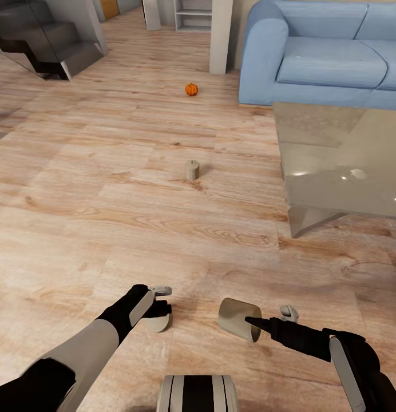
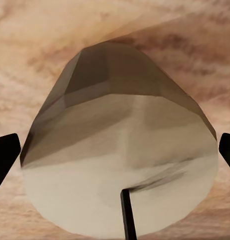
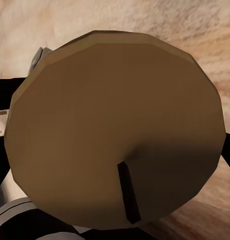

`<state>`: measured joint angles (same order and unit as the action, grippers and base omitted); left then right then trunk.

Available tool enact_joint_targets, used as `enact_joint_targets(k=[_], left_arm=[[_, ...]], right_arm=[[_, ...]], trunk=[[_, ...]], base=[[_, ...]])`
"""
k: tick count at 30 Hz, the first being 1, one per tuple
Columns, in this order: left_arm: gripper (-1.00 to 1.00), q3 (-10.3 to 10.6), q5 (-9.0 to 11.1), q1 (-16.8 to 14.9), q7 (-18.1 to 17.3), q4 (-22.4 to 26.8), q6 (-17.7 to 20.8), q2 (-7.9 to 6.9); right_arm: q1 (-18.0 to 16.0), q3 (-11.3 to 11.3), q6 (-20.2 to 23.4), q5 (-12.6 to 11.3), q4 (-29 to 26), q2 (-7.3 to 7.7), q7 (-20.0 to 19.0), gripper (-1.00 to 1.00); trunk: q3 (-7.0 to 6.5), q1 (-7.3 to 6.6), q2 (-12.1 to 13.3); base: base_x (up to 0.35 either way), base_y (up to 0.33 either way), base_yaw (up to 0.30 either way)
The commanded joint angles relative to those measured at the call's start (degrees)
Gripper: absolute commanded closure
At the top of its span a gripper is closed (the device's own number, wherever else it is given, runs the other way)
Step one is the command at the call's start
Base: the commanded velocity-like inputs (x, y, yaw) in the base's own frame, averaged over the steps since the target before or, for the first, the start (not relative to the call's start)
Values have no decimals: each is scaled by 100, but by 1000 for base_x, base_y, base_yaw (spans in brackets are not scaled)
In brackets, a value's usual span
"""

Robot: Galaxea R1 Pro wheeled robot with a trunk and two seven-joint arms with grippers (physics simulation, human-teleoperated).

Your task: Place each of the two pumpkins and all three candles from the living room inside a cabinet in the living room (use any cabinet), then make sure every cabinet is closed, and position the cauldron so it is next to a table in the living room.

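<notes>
Left gripper (image 1: 159, 300) down at the wood floor (image 1: 78, 217), fingers (image 2: 5, 155) spread to either side of a candle (image 1: 157, 324); in the left wrist view dark finger edges flank the candle (image 2: 119, 165) with floor showing between, so released, not yet clamped. Candle standing on the floor, wick up.

Right gripper (image 1: 272, 320): second candle (image 1: 237, 318) tipped on its side between the fingers, flat end with wick facing the right wrist camera (image 3: 115, 130). Looks grasped; contact not plainly visible, so cannot tell for certain.

Beyond the fingers, ahead on the floor: third candle (image 1: 191, 169), upright, well apart. Further still, one pumpkin (image 1: 191, 89), near the blue sofa (image 1: 329, 63). Glass-topped coffee table (image 1: 335, 154) ahead and right of the right fingers.

Judgement: early stage. Nothing stowed as far as visible; two candles being collected, one candle and a pumpkin left on the floor.
</notes>
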<state>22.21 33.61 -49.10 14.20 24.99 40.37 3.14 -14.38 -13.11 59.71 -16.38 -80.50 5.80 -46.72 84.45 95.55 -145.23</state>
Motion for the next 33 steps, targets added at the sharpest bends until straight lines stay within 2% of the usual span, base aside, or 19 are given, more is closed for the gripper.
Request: enact_joint_targets(k=[1,11,12,33], left_arm=[[-100,40,49,-3,54,7,15,-5],[-100,43,43,-3,51,23,7,0],[100,44,44,-3,50,23,7,1],[100,38,48,5,34,66,8,-17]], right_arm=[[-3,-7,29,12,-1,-1,-36,100],[-3,-7,29,12,-1,-1,-31,100],[-3,-7,29,12,-1,-1,-30,100],[-3,-10,29,20,-1,0,-25,100]], trunk=[[4,-1,-1],[4,-1,-1],[4,-1,-1],[4,-1,-1]], base=[[0,0,0],[0,0,0],[0,0,0],[0,0,0]])
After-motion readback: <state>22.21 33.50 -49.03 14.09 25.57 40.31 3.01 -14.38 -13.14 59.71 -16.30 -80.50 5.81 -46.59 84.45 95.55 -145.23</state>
